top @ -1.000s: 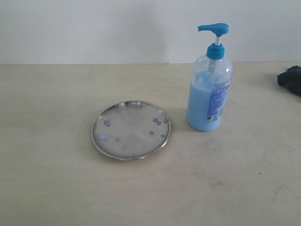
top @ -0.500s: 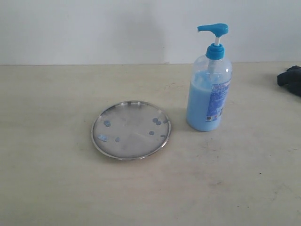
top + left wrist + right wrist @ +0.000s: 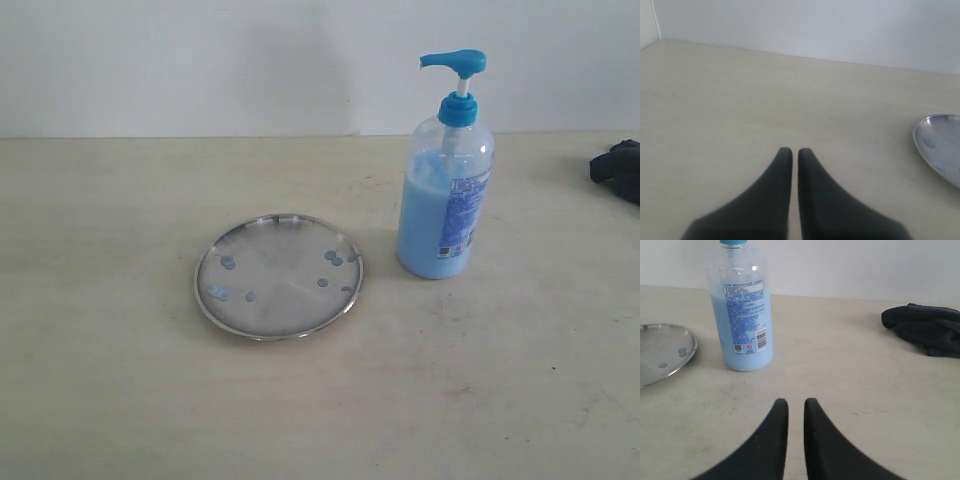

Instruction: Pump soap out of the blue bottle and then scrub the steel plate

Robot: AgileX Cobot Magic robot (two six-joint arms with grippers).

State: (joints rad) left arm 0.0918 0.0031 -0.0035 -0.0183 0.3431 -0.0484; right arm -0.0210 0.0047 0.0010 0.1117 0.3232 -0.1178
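The steel plate (image 3: 283,292) lies flat on the table at centre left, dotted with small bluish drops of soap (image 3: 335,258). To its right stands the blue bottle (image 3: 446,190), upright, its pump head raised and light blue soap (image 3: 422,225) filling the lower part. Neither gripper shows in the exterior view. My left gripper (image 3: 795,150) is shut on nothing above bare table, the plate's rim (image 3: 920,147) off to one side. My right gripper (image 3: 796,401) is shut and empty, short of the bottle (image 3: 742,315) and the plate (image 3: 660,347).
A dark crumpled cloth (image 3: 620,168) lies at the table's far right edge, also seen as the cloth (image 3: 927,327) in the right wrist view. A white wall closes the table's back.
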